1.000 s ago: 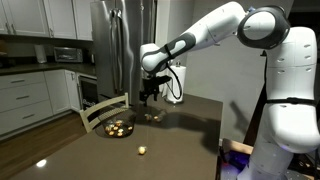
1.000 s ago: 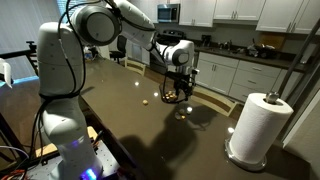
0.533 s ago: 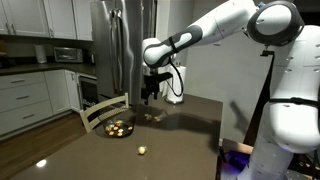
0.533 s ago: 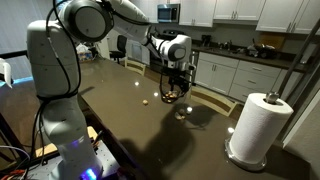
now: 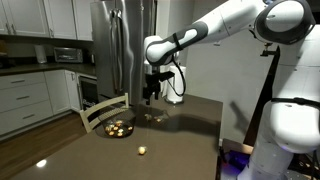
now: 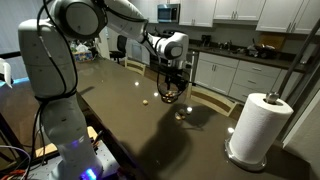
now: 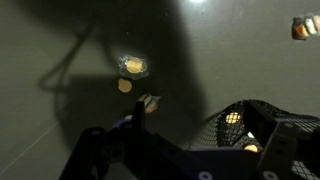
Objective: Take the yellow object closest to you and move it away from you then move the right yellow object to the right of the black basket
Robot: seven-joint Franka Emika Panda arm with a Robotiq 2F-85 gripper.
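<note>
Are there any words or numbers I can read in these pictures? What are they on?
No text can be read in any view.
Microwave: anything on it is too small and blurred to read.
Arm: white, no label legible.
Paper towel roll: plain, no print shows.

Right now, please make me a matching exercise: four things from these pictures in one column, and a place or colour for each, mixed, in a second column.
Things:
1. paper towel roll
2. black basket
3. lone yellow piece
4. refrigerator

Places or colours:
a. by itself on the bare dark table
b. white, standing upright
c. steel grey, behind the table
d. on the table, yellow things inside

Pairs: 1-b, 2-d, 3-a, 4-c
</note>
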